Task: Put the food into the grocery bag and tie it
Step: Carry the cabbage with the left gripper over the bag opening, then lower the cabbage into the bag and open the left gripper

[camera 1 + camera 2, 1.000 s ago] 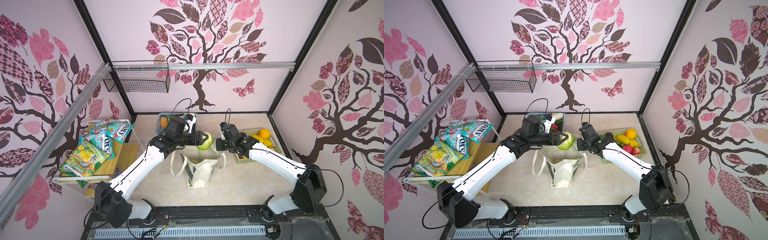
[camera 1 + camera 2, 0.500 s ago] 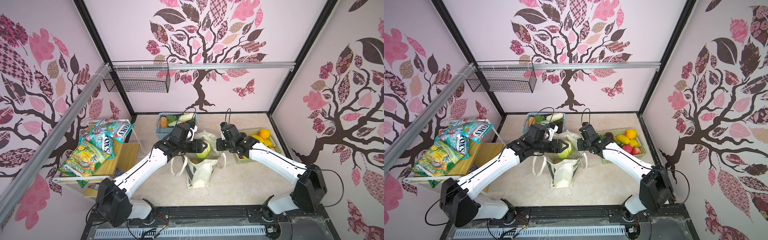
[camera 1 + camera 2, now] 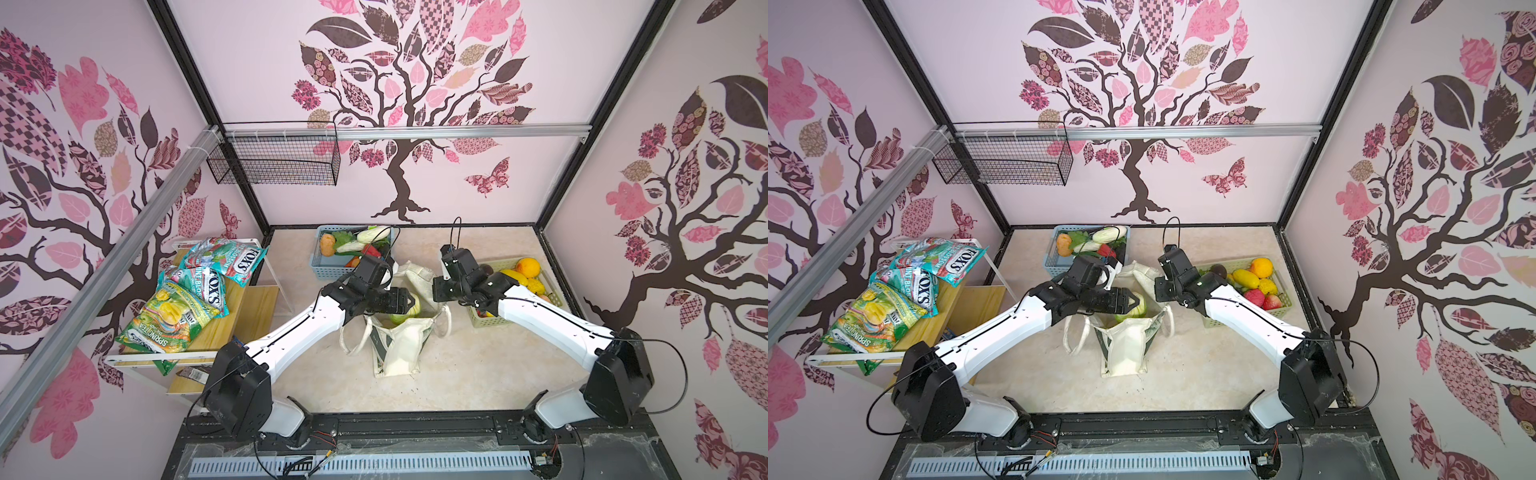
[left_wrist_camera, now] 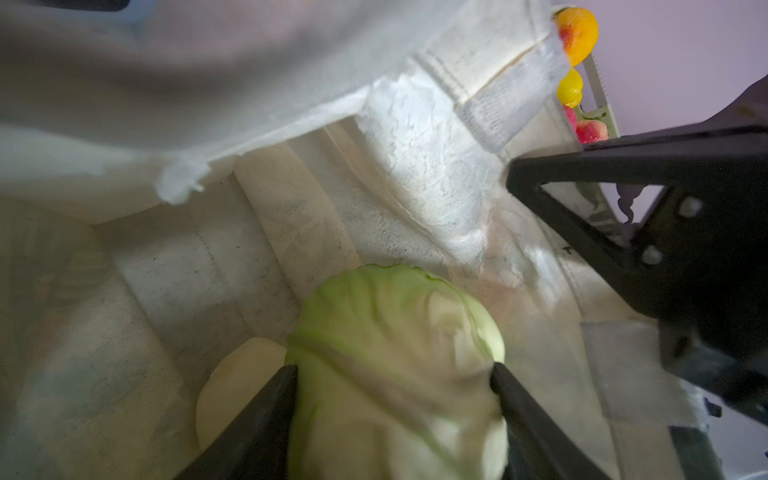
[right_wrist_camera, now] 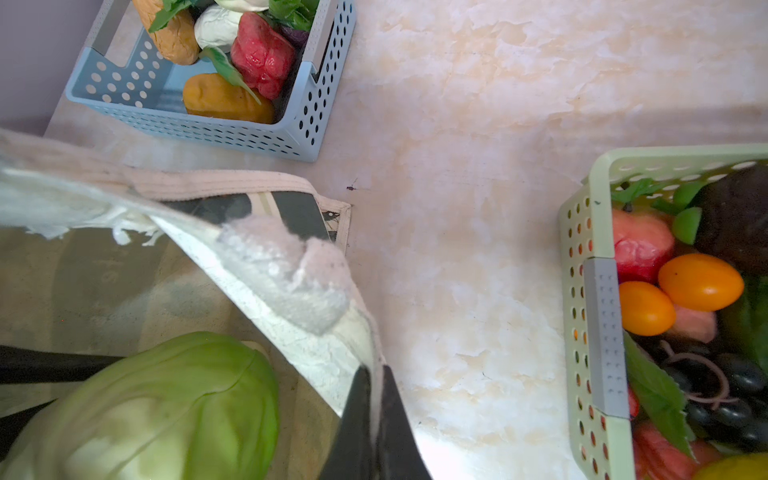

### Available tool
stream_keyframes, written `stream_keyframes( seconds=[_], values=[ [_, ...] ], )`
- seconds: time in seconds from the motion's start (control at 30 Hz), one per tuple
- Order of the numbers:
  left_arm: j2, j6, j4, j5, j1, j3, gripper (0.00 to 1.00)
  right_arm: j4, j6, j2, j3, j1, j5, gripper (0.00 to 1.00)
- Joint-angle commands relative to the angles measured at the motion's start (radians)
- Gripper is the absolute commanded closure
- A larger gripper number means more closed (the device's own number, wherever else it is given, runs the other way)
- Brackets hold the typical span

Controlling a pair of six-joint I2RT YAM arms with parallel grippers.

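Down has come the left gripper (image 4: 394, 368) since a second ago, from above the mouth of the grocery bag (image 3: 399, 349) near the middle; its load, the cabbage (image 4: 395, 324), now sits partly inside the opening, with cream cloth on every side of it in the left wrist view. The jaws stand wide, one finger pressed on each flank of the cabbage, so it is not yet let go; the right gripper (image 5: 372, 374) has kept its place, pinched tight on the bag's rim and holding the mouth up and open. My reading: this item is nearly delivered, with only the release left, while more food waits in the blue basket and the green basket (image 3: 1283, 305) toward the right edge, and tying comes later. The cabbage is round and glossy, pale green fading to whitish, with raised leaf veins; a pale rounded piece (image 4: 237, 382) lies under it in the bag.
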State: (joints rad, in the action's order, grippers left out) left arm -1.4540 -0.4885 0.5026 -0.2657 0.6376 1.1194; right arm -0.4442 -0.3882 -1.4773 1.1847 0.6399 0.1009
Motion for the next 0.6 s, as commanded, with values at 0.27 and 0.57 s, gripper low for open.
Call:
stream_keyframes(
  seconds=[0.27, 0.57],
  values=[
    [-0.068, 0.023, -0.022, 0.025, 0.01, -0.052, 0.3, -0.048, 0.014, 0.031, 0.035, 0.003, 0.0, 1.0],
    [-0.09, 0.031, -0.003, 0.068, 0.016, -0.068, 0.3, -0.047, 0.013, 0.021, 0.051, 0.003, -0.006, 1.0]
  ],
)
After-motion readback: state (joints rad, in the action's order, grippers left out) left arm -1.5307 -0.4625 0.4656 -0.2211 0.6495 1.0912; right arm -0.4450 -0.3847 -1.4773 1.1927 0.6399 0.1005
